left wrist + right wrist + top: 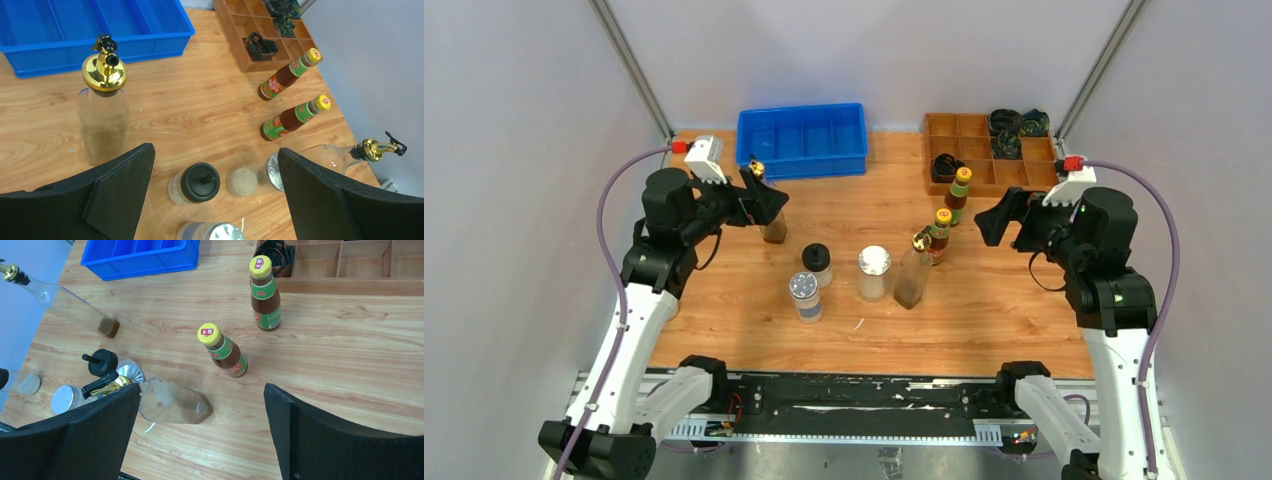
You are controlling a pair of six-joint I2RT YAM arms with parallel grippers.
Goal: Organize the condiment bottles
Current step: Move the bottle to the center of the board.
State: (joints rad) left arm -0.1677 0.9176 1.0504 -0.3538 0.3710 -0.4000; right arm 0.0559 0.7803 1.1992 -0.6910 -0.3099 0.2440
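sauce bottles: dark, yellow caps (green-red labels) | left gripper: spread | right gripper: spread

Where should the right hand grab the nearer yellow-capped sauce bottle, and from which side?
Take the sauce bottle by its wide labelled body, below the thin neck, coming level from the right hand's own side. It stands upright, and a gold-spouted cruet crowds its left side.

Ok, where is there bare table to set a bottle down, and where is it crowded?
The table is bare at front right, beside the near cruet, and at the back between the blue bin and the wooden tray. The middle is crowded: black-capped jar, two shakers and that cruet stand close together.
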